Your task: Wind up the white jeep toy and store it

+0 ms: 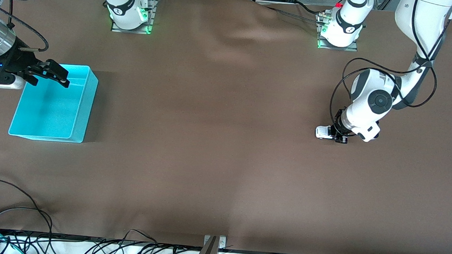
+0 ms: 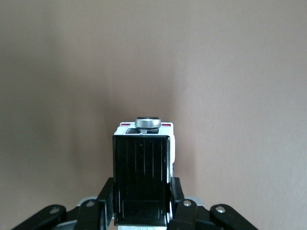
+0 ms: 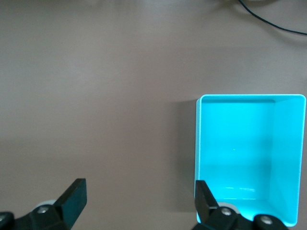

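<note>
The white jeep toy [image 1: 323,132] stands on the brown table toward the left arm's end. My left gripper [image 1: 337,134] is shut on its sides, low at table level. In the left wrist view the white jeep toy [image 2: 142,167] shows its black roof and a spare wheel at its end, with a black finger pressed against each flank of my left gripper [image 2: 142,199]. My right gripper [image 1: 50,76] hangs open over the rim of the turquoise bin [image 1: 82,110] at the right arm's end. In the right wrist view my right gripper [image 3: 139,196] holds nothing beside the turquoise bin [image 3: 249,143].
The bin's inside shows nothing in it. Loose cables [image 1: 16,216] lie along the table edge nearest the front camera. Both arm bases [image 1: 130,15] stand along the edge farthest from that camera. Brown cloth stretches bare between bin and jeep.
</note>
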Tool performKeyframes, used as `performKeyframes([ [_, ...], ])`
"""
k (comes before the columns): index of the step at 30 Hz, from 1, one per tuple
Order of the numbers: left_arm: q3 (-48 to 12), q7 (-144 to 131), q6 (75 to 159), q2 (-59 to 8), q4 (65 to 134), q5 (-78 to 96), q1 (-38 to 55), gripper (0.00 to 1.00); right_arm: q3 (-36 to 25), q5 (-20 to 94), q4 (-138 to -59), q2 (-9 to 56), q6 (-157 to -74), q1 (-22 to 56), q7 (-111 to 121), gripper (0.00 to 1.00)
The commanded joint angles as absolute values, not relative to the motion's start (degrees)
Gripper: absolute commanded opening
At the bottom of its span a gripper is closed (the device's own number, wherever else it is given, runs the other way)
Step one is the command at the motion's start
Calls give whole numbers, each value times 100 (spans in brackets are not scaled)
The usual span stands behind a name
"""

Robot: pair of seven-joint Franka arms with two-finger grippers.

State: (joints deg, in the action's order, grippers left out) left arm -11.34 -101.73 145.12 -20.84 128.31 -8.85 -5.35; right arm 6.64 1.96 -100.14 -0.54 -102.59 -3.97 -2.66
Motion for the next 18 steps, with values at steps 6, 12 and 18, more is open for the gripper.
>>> performKeyframes([
  [6, -1116, -9449, 14669, -2303, 12814, -1116, -1090, 15, 659, 185, -9923, -26, -10248, -396, -281, 100],
  [12, -1107, -9290, 14669, -2303, 12814, -1283, -1379, 16, 659, 185, -9923, -26, -10239, -396, -281, 100],
  [18, -1107, -9290, 14669, -2312, 12823, -1503, -1608, 21, 650, 185, -9932, -9, -10239, -396, -281, 100],
])
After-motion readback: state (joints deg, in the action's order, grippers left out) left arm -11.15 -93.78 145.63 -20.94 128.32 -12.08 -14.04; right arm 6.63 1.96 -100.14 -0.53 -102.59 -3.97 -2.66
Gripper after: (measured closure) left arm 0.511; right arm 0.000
